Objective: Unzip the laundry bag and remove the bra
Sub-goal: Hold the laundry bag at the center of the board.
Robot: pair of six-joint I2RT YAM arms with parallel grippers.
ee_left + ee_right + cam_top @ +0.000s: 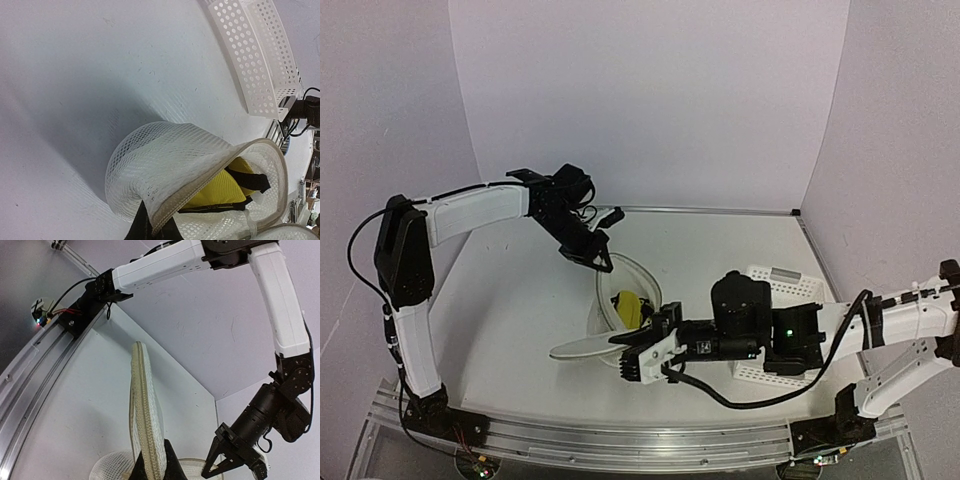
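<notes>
The laundry bag stands open at mid-table, a white mesh pouch with a stiff round rim. Its round zip-edged flap juts out to the left. Inside lies the bra, yellow with black straps, which shows clearly in the left wrist view. My left gripper is shut on the bag's far mesh wall, pinching it between black fingers. My right gripper is shut on the flap's zippered rim at the near side.
A white perforated plastic basket sits right of the bag, partly behind my right arm; the left wrist view shows it too. Grey walls close off the back and both sides. A metal rail runs along the near edge.
</notes>
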